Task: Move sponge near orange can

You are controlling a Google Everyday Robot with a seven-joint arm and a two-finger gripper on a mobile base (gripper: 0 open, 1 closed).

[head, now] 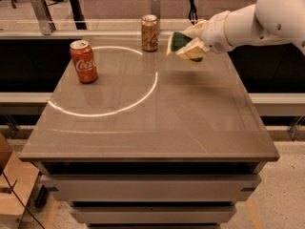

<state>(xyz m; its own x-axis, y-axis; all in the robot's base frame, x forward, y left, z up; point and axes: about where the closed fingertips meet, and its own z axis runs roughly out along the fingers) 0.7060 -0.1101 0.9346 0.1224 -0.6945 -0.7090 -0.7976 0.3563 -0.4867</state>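
The orange can point(149, 32), brownish-orange with a silver top, stands upright at the far edge of the table point(152, 123). My gripper point(189, 44) is to its right, held above the table, and is shut on the sponge point(181, 43), whose dark green top and pale yellow foam show between the fingers. The sponge is tilted and off the surface, a short gap from the can. My white arm point(257, 18) reaches in from the upper right.
A red Coca-Cola can point(84, 61) stands upright at the left of the table. A bright ring of light point(143, 97) lies across the tabletop. A rail and posts point(43, 13) run behind the far edge. A wooden box point(12, 185) sits on the floor at lower left.
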